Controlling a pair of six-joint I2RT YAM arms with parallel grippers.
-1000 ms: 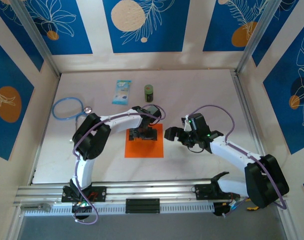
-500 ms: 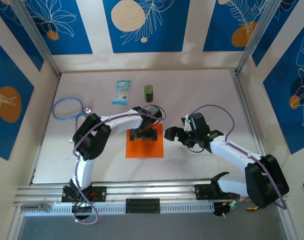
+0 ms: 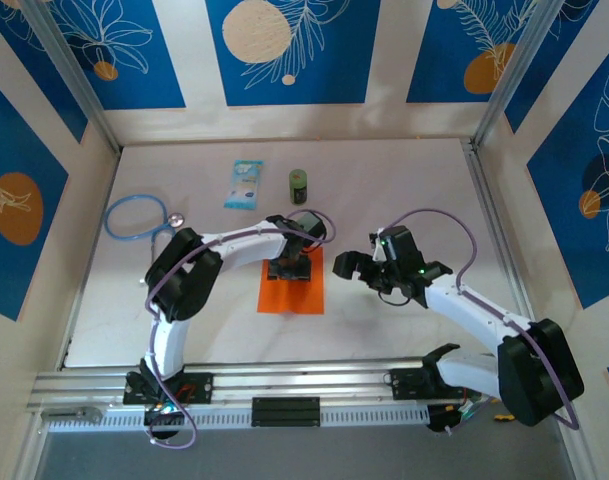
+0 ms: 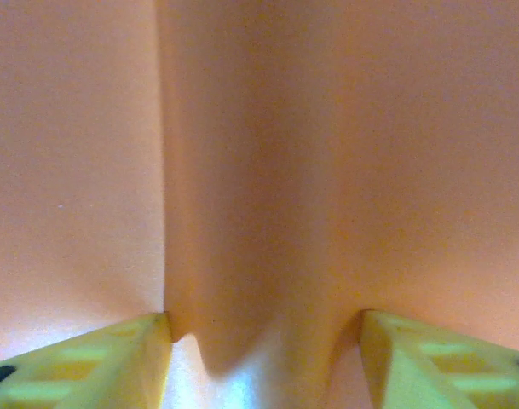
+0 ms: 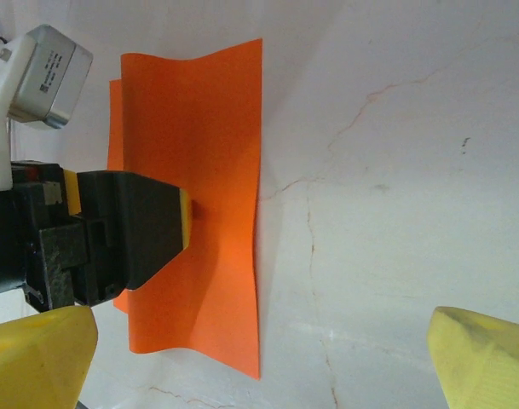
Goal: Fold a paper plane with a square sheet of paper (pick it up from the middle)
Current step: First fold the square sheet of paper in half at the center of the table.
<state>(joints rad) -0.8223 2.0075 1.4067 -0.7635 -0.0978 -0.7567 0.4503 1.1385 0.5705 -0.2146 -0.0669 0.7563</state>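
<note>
The square sheet of paper [image 3: 292, 296] is bright orange and lies on the white table in front of the arms. My left gripper [image 3: 289, 268] points straight down on its middle. In the left wrist view the sheet [image 4: 327, 153] humps up into a ridge between the two yellow fingertips [image 4: 97, 358], and the left gripper [image 4: 263, 341] is closing in on that ridge. In the right wrist view the sheet [image 5: 216, 145] has wavy, lifted edges under the left gripper [image 5: 131, 226]. My right gripper [image 3: 346, 265] [image 5: 263, 349] hovers just right of the sheet, open and empty.
A light-blue packet [image 3: 244, 184] and a small green can [image 3: 299, 182] stand at the back of the table. A blue stethoscope [image 3: 136, 215] lies at the left. The metal rail [image 3: 284, 378] runs along the near edge.
The left jaws have closed inward, and the sheet has buckled and narrowed between them. The right gripper has shifted slightly right, away from the sheet.
</note>
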